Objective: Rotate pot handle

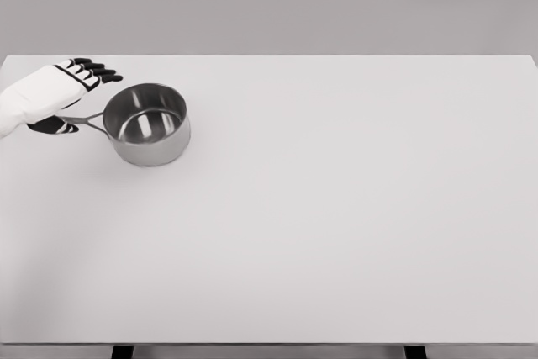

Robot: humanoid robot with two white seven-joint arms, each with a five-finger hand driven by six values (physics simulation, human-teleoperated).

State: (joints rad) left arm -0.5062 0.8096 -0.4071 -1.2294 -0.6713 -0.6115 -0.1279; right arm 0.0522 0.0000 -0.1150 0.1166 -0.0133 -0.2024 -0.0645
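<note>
- Steel pot (148, 124) stands upright on the white table (336, 224), far-left part, open side up, inside bare.
- Pot handle (84, 118) runs left from the pot wall, thin and grey, its outer end hidden under the hand.
- Left hand (59, 94) comes in from the left edge, lying over the handle's end; black fingers (97, 69) stretched out and a little apart above, thumb (55, 127) below the handle. Whether they actually clamp it cannot be told.

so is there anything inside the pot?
No: the pot stands upright on the table, and its bare metal floor shows through the open top.
</note>
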